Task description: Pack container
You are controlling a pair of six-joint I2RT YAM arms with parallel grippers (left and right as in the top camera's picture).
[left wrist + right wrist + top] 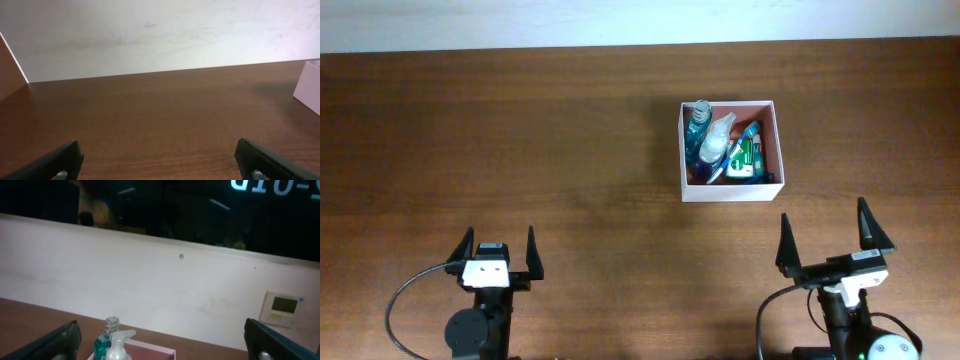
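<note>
Overhead view gives you the whole layout: the brown wooden table fills the frame, with a pale wall strip along its top edge. The container sits right of centre in the upper half, close to that far edge. Both arms are at the bottom of the frame. The left gripper is at lower left and the right gripper at lower right, each with jaws spread wide and holding nothing.

Inside the container you can see a white spray bottle, a blue bottle against the left wall, and a green packet towards the right. No loose item shows on the wood, so I judge the packing done or nearly so. Your next move is to check for anything out of view.

You have open wood all across the left, and a bare band between the container and the right gripper.
</note>
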